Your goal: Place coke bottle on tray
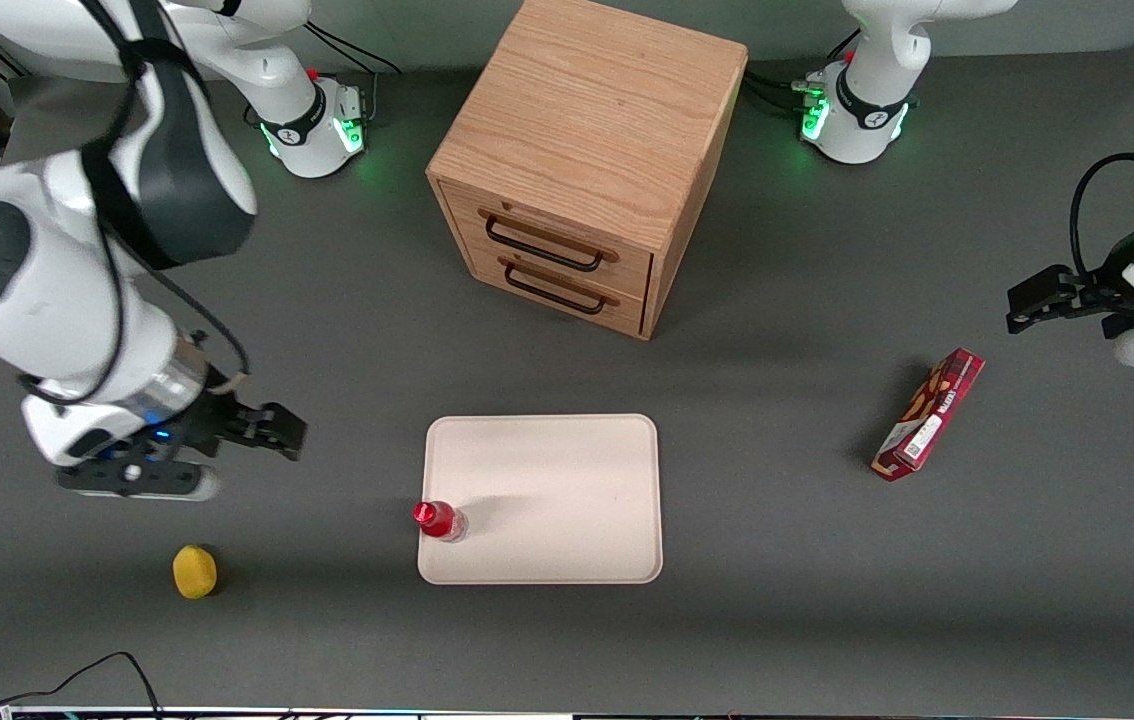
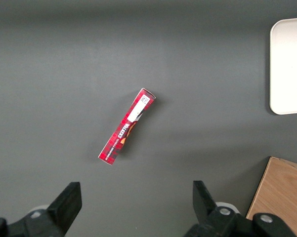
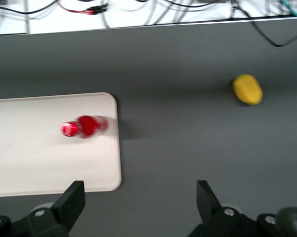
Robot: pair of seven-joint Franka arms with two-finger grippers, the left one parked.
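Observation:
The coke bottle (image 1: pixel 440 520) is tiny and red with a red cap. It stands upright on the cream-pink tray (image 1: pixel 567 480), at the tray's corner nearest the front camera and toward the working arm's end. It also shows in the right wrist view (image 3: pixel 84 127) on the tray (image 3: pixel 34 158). My right gripper (image 1: pixel 272 432) is open and empty, raised above the bare table beside the tray, apart from the bottle. Its two fingers (image 3: pixel 71 200) stand wide apart in the right wrist view, with only table between them.
A wooden drawer cabinet (image 1: pixel 587 160) stands farther from the front camera than the tray. A yellow lemon-like object (image 1: pixel 195 571) lies near the front edge, toward the working arm's end. A red snack box (image 1: pixel 929 413) lies toward the parked arm's end.

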